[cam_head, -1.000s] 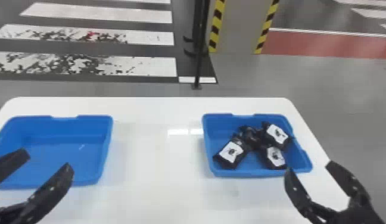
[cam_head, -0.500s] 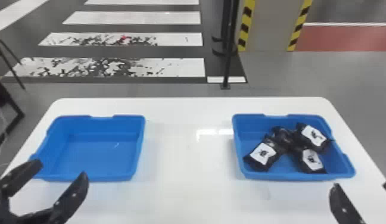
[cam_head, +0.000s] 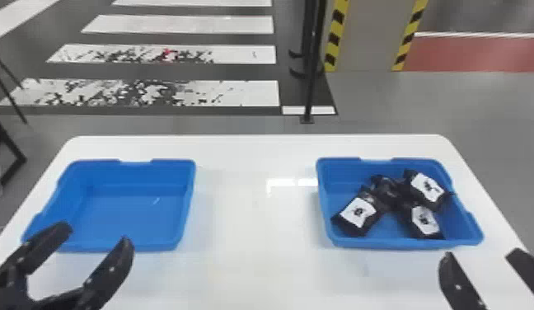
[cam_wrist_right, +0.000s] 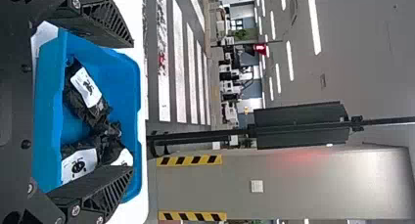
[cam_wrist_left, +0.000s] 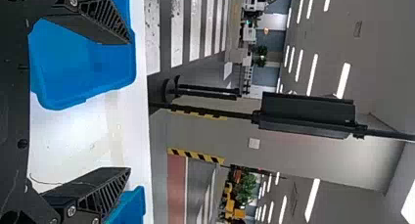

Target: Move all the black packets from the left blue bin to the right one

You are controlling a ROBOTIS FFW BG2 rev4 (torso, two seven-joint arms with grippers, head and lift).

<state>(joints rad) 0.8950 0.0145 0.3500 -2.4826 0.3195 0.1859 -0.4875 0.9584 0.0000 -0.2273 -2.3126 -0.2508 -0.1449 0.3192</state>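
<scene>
Right gripper (cam_head: 482, 252) just eased back from right bin (cam_head: 406, 243), jaws wide, nothing held! Left gripper (cam_head: 97, 233) near left bin (cam_head: 134, 214), jaws wide too, holding nothing. Black packets (cam_head: 359, 214) heaped in right bin; transfer looks finished, arms likely just need parking.

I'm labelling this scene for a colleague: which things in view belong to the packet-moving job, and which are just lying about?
Part of the job:
- black packets
- left bin
- right bin
- left gripper
- right gripper

Just around:
- black pole
- grey pillar
- white floor stripes
</scene>
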